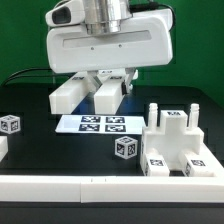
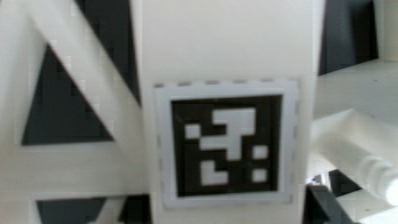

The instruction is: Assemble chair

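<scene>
Gripping a tagged white slab in the pincer, above the middle of the surface. Probably fetching it for the part-built chair at the front edge, exterior view's right. Next: aligning over its pegs, pressing down.

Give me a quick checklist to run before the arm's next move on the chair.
1. End effector shut on part: ok, looks clamped.
2. Part's tag readable in the wrist view: ok.
3. Part clear of marker board: ok.
4. Chair base upright, pegs up: ok.
5. Cube close beside chair base: not ok, may obstruct.
</scene>
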Controlling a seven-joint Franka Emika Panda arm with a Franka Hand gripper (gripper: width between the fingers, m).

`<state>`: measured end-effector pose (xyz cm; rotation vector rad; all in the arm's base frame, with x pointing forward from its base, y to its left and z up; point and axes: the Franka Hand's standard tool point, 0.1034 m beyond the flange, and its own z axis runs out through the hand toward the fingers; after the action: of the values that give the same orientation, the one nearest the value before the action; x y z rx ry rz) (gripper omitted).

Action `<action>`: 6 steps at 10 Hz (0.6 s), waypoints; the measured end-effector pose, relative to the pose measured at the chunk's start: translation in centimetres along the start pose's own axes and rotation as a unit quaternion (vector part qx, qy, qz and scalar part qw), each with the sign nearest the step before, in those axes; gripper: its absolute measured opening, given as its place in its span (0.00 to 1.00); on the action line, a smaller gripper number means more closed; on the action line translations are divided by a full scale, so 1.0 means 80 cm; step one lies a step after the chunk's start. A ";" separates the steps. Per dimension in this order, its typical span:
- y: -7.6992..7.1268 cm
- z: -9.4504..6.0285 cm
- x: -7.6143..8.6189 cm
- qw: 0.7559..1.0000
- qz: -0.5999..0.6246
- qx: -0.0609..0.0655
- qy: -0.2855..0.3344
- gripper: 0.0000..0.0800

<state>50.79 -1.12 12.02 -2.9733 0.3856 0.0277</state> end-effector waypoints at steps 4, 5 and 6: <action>-0.055 -0.026 0.001 0.997 -0.073 -0.038 0.010 0.36; -0.081 -0.022 -0.006 0.994 -0.091 -0.051 0.012 0.36; -0.106 -0.012 -0.016 0.993 -0.103 -0.060 0.016 0.36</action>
<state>51.72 7.17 14.24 -3.1184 0.0817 -0.0203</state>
